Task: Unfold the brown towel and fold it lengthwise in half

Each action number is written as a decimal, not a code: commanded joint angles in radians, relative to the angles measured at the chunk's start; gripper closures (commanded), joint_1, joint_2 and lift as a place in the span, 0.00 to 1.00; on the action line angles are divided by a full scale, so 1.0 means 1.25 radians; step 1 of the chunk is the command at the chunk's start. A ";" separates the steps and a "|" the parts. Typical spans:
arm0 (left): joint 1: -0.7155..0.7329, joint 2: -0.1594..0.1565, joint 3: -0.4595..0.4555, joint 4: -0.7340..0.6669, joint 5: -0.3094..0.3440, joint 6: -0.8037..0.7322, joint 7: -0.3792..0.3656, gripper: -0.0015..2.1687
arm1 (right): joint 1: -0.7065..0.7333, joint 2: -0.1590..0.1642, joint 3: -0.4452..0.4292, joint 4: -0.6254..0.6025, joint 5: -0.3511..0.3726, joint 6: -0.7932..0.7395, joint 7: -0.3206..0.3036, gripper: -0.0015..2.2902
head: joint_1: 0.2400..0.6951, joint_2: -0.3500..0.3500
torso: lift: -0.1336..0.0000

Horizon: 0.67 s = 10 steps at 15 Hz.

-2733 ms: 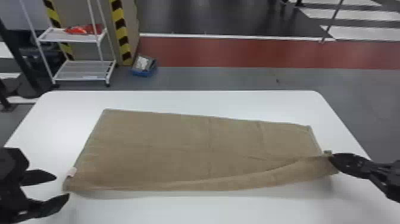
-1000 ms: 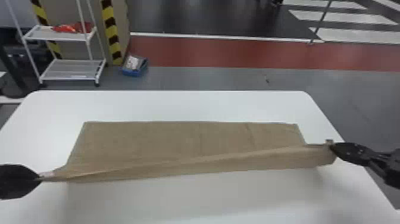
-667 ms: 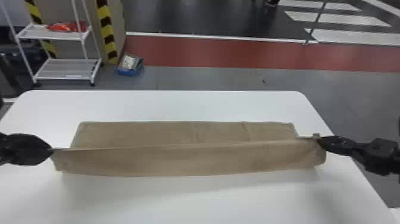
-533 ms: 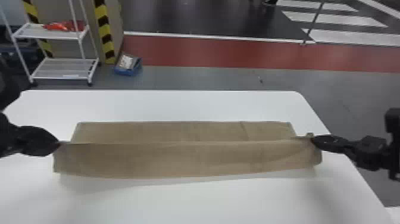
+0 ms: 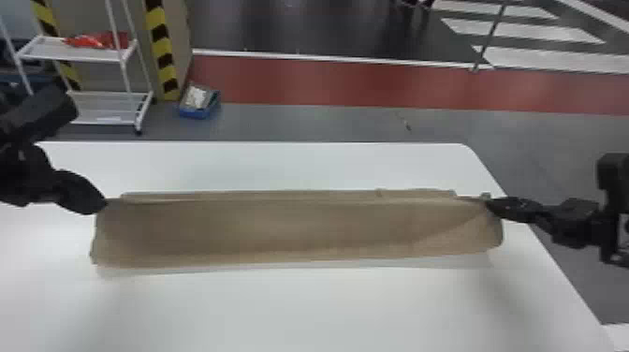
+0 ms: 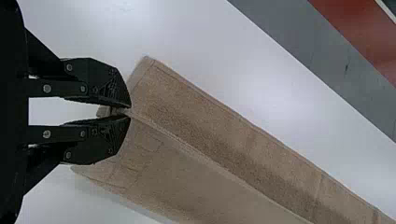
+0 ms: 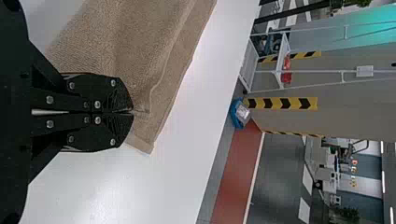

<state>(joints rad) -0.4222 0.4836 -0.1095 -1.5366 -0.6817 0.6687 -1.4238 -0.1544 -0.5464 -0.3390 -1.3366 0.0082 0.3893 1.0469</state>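
Towel (image 5: 299, 229), brown and drawn out in a long band, spans the bench (image 5: 309, 309) between both tools, its upper edge running almost straight from nine o'clock to three. The left tool (image 5: 104, 204) sits at the band's nine o'clock end, fingertips touching that upper edge near a corner; the right tool (image 5: 489, 202) has the opposite end, toward three o'clock, with a small tuft of cloth poking up just beside its tips. From the pinched edge a broad panel drops toward six o'clock and bulges a little at its lower border, a pale shadow below it on the white top. A slim strip of the same cloth shows beyond the edge, on the twelve o'clock side, lying on the bench. In the left wrist view, the left tool (image 6: 130, 112) is clenched on the fabric, a scrap of it caught between the two black fingers, while cloth spreads out on both sides of the pinch. In the right wrist view, the right tool (image 7: 133, 113) is likewise clamped on the towel close to a corner, its fingers pressed together and the hemmed border running past the tips. Out on the floor toward eleven o'clock stand a white rack (image 5: 107, 107) with something red (image 5: 96, 40) on its upper shelf and, near it, a blue box (image 5: 199, 112); a red floor band (image 5: 327, 84) crosses at twelve.
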 commanded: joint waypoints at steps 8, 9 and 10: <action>-0.152 -0.036 -0.071 0.227 -0.040 -0.035 0.041 0.44 | -0.162 0.019 0.082 0.143 0.054 -0.005 -0.012 0.58 | 1.00 0.35 | 0.08; -0.149 -0.037 -0.071 0.225 -0.040 -0.035 0.041 0.44 | -0.167 0.021 0.090 0.149 0.055 -0.008 -0.012 0.58 | 1.00 0.36 | 0.08; -0.138 -0.037 -0.072 0.218 -0.035 -0.035 0.038 0.44 | -0.169 0.022 0.095 0.149 0.057 -0.008 -0.012 0.58 | 1.00 0.36 | 0.08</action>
<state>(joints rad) -0.6082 0.4390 -0.1981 -1.2577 -0.7291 0.6265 -1.3739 -0.3590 -0.5219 -0.2323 -1.1552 0.0762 0.3806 1.0322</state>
